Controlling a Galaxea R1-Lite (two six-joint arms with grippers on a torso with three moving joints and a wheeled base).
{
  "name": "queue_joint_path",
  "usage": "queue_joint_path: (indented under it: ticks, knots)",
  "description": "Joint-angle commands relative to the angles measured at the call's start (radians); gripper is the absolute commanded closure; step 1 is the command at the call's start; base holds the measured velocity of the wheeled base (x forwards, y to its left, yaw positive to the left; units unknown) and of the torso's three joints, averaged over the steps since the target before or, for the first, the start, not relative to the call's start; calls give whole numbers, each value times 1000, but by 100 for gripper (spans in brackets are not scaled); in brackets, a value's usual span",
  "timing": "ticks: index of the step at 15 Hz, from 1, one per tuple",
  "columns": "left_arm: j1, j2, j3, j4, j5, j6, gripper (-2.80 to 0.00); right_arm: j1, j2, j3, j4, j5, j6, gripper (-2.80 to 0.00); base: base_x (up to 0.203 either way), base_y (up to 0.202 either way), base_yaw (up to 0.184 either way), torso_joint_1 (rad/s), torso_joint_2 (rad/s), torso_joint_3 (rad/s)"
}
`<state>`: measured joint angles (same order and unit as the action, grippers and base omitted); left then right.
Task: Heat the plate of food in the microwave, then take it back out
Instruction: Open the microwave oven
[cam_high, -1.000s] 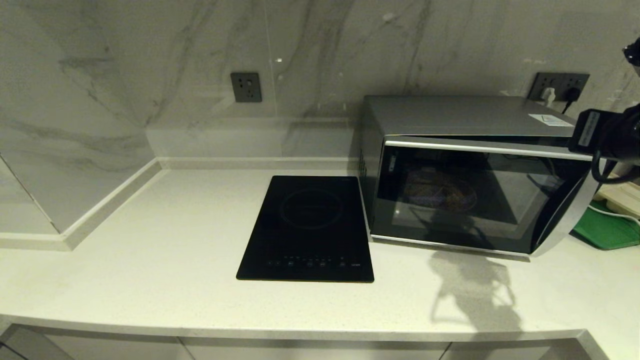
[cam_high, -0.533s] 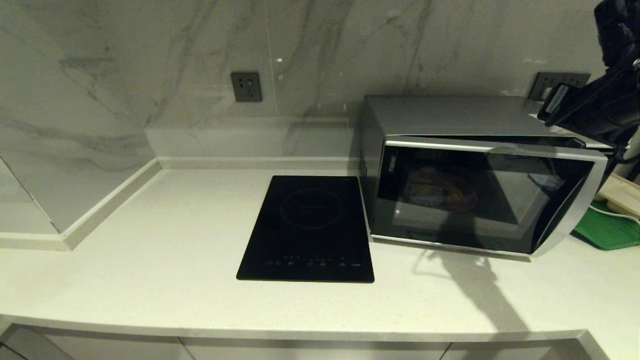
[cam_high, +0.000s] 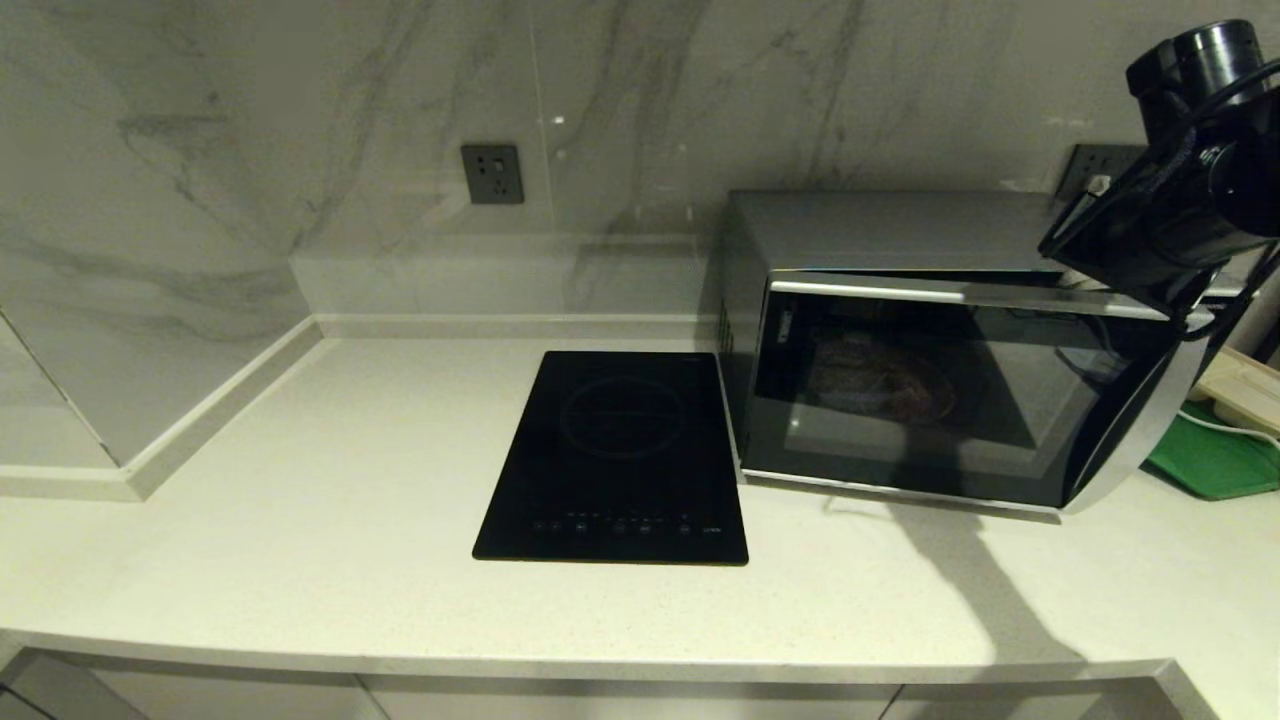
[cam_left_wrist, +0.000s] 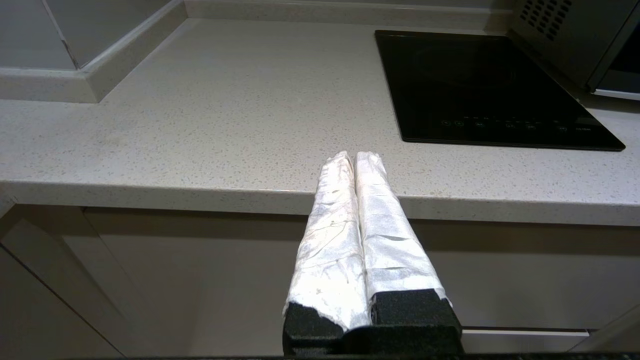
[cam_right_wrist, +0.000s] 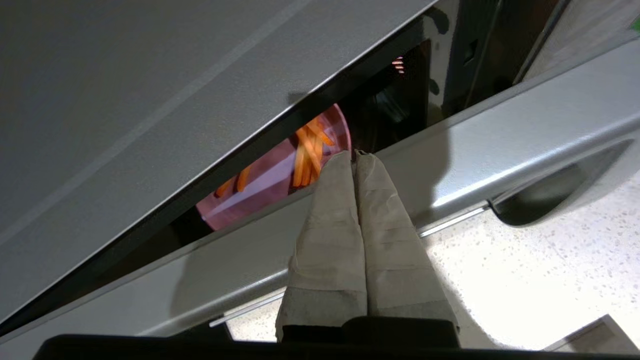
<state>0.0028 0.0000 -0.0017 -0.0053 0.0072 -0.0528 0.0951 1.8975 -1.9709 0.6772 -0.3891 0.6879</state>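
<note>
The silver microwave stands at the right of the counter, its dark glass door a little ajar on the handle side. The lilac plate of food with orange sticks shows inside through the gap, and dimly through the glass. My right gripper is shut and empty, its tips just over the door's top edge, by the gap. The right arm hangs above the microwave's top right corner. My left gripper is shut and empty, parked low before the counter's front edge.
A flat black induction cooktop lies left of the microwave. A green tray with a white object sits to the right of the door. The marble wall carries sockets. Bare counter spreads to the left.
My right arm has moved from beside the door's right edge to above the microwave's top right corner and turned downward. The door stays ajar.
</note>
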Motion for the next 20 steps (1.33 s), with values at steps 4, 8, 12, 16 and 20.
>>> queue_joint_path:
  ticks: [4,8,12,16,20]
  knots:
    - [0,0,0,-1,0,-1,0,-1,35,-2,-40,28,5,0,0,0,0,0,0,0]
    - [0,0,0,-1,0,-1,0,-5,43,0,-36,33,7,0,0,0,0,0,0,0]
    - [0,0,0,-1,0,-1,0,-3,-2,9,19,53,7,0,0,0,0,0,0,0]
    - [0,0,0,-1,0,-1,0,0,-78,3,183,102,3,0,0,0,0,0,0,0]
    - [0,0,0,-1,0,-1,0,-1,-154,2,318,179,0,0,0,0,0,0,0,0]
